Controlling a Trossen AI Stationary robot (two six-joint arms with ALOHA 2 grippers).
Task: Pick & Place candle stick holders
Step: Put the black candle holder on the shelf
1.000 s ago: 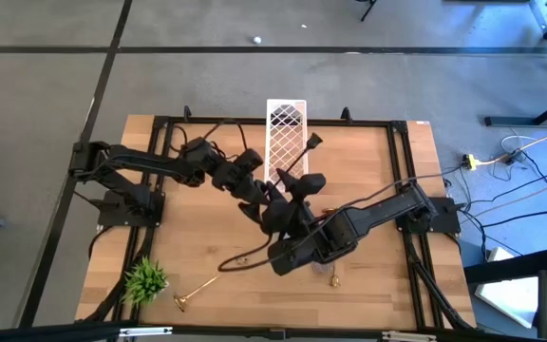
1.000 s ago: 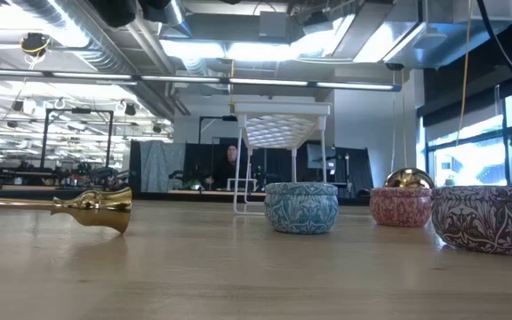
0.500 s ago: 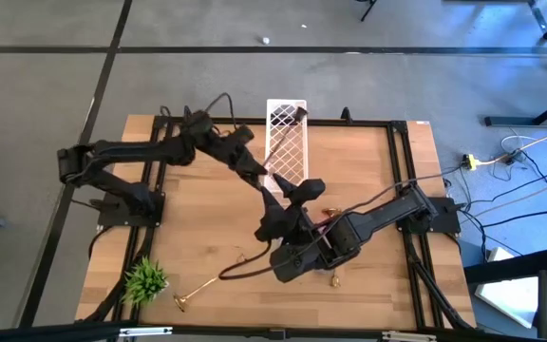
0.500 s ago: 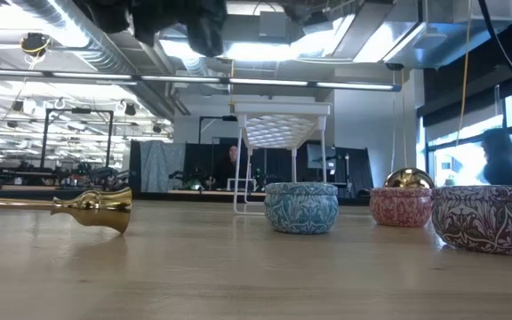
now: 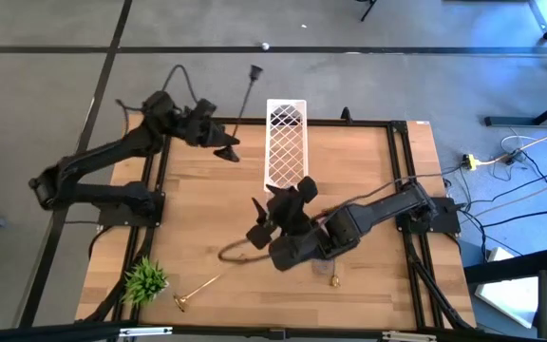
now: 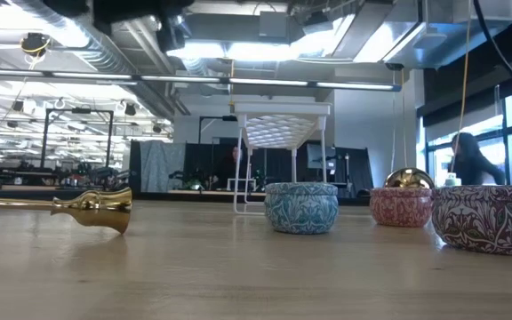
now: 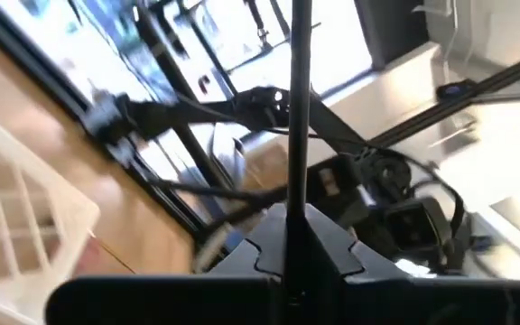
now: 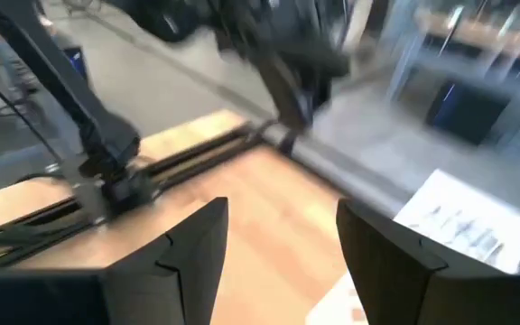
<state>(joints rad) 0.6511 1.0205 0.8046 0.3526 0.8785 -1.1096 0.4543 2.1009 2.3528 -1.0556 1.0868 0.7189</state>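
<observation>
Over the tabletop (image 5: 207, 218), my left hand (image 5: 224, 150) pinches the black candle stick holder (image 5: 244, 97) by its base, stem pointing away past the white rack (image 5: 287, 142), while my right hand (image 5: 278, 211) hovers spread, empty, mid-tabletop.

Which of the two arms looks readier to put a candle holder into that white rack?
Probably the left. The left gripper is shut on the black candle stick holder right beside the white rack. The right gripper is open and empty, over mid-table.

A white wire-mesh rack (image 5: 288, 142) is seen at the wooden table's (image 5: 198, 209) far edge, a small green plant tuft (image 5: 145, 279) at its near left corner.
</observation>
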